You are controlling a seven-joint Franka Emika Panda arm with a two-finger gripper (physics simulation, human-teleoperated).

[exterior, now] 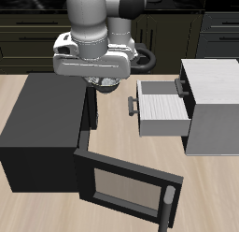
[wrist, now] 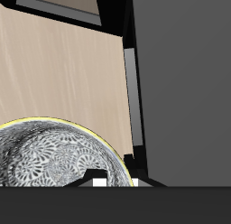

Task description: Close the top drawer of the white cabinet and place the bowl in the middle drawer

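Note:
The shiny silver bowl (wrist: pixel 50 164), speckled inside, hangs right under my gripper (exterior: pixel 102 83). The gripper is shut on the bowl's rim, where two white fingertips show. In the exterior view the bowl (exterior: pixel 105 85) is mostly hidden by the hand, above the table between the black box and the white cabinet (exterior: pixel 219 95). One cabinet drawer (exterior: pixel 163 109) is pulled far out towards the gripper, its dark handle (exterior: pixel 132 106) in front. Above it, the top drawer's handle (exterior: pixel 179 84) sits close to the cabinet face; I cannot tell whether that drawer is fully shut.
A black box (exterior: pixel 42 119) stands close beside the gripper, and its glass door (exterior: pixel 126 184) swings wide open towards the table's front edge. In the wrist view the box's dark wall (wrist: pixel 185 92) is near the bowl, with bare wooden table (wrist: pixel 54 74) beside it.

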